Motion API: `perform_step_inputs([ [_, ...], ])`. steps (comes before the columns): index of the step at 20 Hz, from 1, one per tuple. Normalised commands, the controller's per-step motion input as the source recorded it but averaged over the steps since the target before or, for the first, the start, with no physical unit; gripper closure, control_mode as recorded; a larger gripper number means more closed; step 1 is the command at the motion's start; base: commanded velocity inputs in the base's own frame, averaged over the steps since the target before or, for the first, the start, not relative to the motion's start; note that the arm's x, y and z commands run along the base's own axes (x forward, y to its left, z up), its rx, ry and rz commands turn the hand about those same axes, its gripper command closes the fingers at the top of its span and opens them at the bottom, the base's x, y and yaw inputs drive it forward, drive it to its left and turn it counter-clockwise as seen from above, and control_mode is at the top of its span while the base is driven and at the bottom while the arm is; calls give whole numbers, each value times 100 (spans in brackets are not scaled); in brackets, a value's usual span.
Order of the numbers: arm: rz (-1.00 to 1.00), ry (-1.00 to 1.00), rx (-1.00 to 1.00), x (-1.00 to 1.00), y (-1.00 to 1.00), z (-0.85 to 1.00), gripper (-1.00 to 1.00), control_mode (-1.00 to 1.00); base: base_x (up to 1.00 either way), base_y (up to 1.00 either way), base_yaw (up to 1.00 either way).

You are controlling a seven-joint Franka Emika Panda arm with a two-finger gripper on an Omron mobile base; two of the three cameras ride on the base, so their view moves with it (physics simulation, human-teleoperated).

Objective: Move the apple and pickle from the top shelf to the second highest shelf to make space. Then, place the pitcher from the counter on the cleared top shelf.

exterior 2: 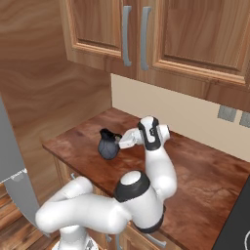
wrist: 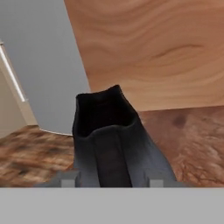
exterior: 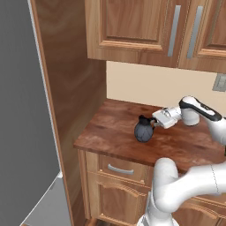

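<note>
I am watching the pitcher [exterior: 143, 129] standing on the glossy red-brown bench [exterior: 110, 132] under wood cabinets [exterior: 145, 31], my tool [exterior: 154, 124] at its three o'clock, grip unclear.

Light brown wood upper cabinets [exterior: 145, 31] with grey bar handles [exterior: 174, 31] hang above a cream wall [exterior: 145, 86]; a tall wood side panel [exterior: 70, 79] stands left; drawers [exterior: 119, 170] below; grey outlet plates [exterior 2: 227, 113] on the wall
</note>
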Motion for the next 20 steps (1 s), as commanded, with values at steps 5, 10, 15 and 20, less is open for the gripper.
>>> perform_step_inputs([
  [5,0,0,0,0,10,-8,100,-100,0,0,0],
  [10,0,0,0,0,2,-2,100,-100,0,0,0],
  [15,1,0,0,-8,0,0,100,-100,0,0,0],
  [20,-1,0,0,-57,13,19,100,-100,0,0,0],
])
